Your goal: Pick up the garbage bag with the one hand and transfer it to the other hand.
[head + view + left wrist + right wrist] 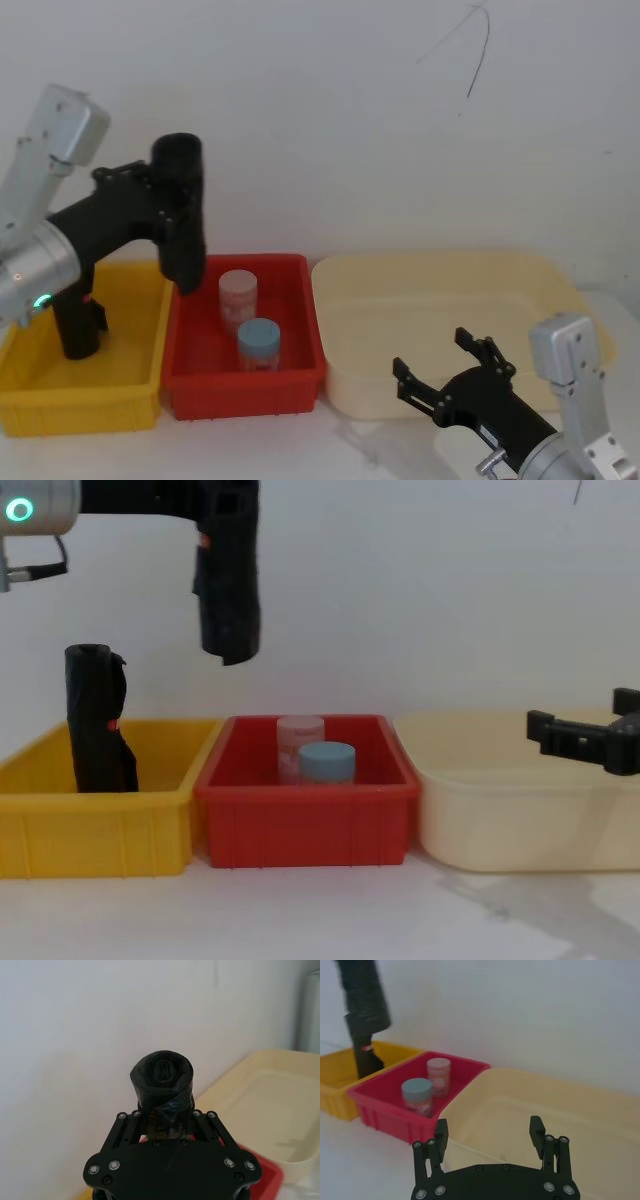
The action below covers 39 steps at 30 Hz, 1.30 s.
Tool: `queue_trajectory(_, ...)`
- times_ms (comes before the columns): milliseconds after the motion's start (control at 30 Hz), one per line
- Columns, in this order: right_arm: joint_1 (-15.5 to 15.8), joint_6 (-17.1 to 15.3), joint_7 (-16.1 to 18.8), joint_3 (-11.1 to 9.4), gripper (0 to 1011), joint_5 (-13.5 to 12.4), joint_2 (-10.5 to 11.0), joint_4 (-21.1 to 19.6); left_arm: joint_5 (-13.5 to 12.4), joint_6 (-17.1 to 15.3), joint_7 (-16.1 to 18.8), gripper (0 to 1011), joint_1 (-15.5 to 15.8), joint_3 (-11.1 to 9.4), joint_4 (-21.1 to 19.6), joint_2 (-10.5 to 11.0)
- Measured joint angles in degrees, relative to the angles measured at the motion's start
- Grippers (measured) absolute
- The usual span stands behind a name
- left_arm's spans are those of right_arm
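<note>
My left gripper (166,207) is shut on the garbage bag (180,215), a matte black crinkled roll held upright in the air above the seam between the yellow and red bins. The left wrist view looks down the roll's end (162,1082), with a finger (129,1122) on each side. From the chest the bag (228,580) hangs high, well clear of the bins. My right gripper (432,352) is open and holds nothing, low at the front right over the cream tub's near rim (489,1127).
A second black roll with a red mark (98,720) stands in the yellow bin (100,825). The red bin (240,388) holds a pink-lidded jar (238,292) and a blue-lidded jar (259,343). A large cream tub (330,272) sits at the right. A white wall is close behind.
</note>
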<state>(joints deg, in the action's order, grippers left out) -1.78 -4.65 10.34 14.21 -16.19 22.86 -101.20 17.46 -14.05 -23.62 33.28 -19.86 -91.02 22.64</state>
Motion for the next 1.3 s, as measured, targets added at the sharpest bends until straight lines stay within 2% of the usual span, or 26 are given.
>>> queue_trajectory(267, -3.55, -1.46, 5.59, 1.80, 1001, 0.69, 2.48, 0.78, 1.97, -0.44, -5.16, 365, 3.12, -2.78, 2.77, -1.09)
queue_trajectory(567, -7.33, -3.36, 9.59, 3.34, 1001, 0.57, 3.46, 1.17, 4.22, 0.38, -11.84, 365, 6.04, -5.66, 6.45, -1.98)
queue_trajectory(867, -10.95, -6.25, 12.36, 4.57, 1001, -1.31, 3.06, 2.10, 6.38, 2.57, -19.24, 365, 8.50, -8.30, 9.77, -2.39)
queue_trajectory(1300, -14.13, -9.31, 14.61, 6.36, 1001, -4.20, 1.31, 4.39, 9.31, 5.70, -29.04, 365, 11.11, -11.53, 13.78, -3.07)
